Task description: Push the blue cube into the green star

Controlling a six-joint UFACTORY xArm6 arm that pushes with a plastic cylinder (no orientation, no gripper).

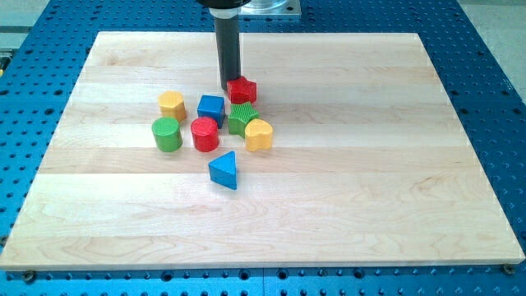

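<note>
My rod (228, 45) is cut off by the view's top edge — its mount only half shows. My tip (228, 85) touches the red block (242, 90), which is a star. The green star (242, 117) is partly covered by the yellow heart (258, 135).

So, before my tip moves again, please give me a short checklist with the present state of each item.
1. Blue cube found, at the view's left of the green star: ok.
2. Cube touching star: cannot tell, narrow gap at most.
3. My tip behind the cube for the push: not ok, it is at the red block, toward the view's top.
4. Cube's left side free: ok, yellow block stands apart.
5. Star free to stay still: not ok, yellow heart crowds it.
</note>
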